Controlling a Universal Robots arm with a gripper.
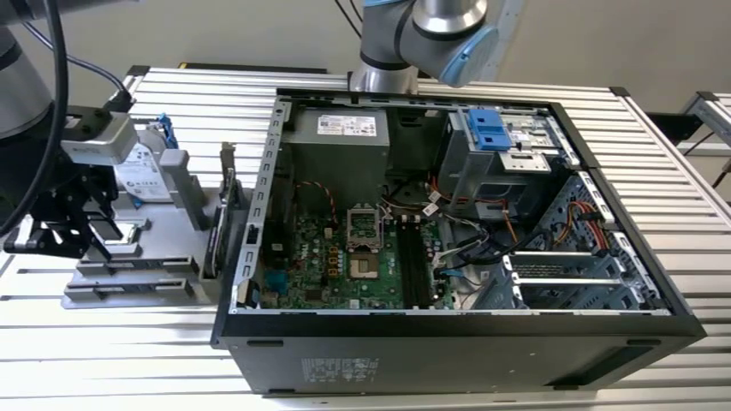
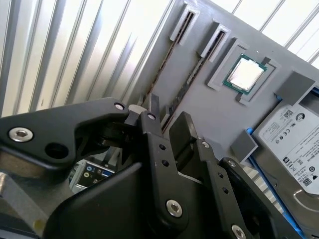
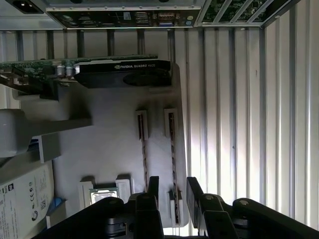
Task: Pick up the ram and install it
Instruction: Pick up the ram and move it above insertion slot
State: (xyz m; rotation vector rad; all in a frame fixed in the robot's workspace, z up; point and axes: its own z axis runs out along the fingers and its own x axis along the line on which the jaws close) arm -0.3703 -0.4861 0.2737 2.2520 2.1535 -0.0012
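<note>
Grey holder tray (image 3: 109, 144) carries the ram (image 3: 172, 149), lined up between the gripper's (image 3: 173, 180) open, empty fingers (image 3: 193, 191).

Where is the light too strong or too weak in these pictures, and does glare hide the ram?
In the first wrist view the ribbed table glares white while the grey tray and the ram lie in shade, but visible; in the second wrist view the processor shines; the exterior view is evenly lit, the computer case darker inside.

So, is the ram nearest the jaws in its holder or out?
In: the thin dark ram stick stands edgewise in a slot of the grey plastic holder, open jaws flanking it.
</note>
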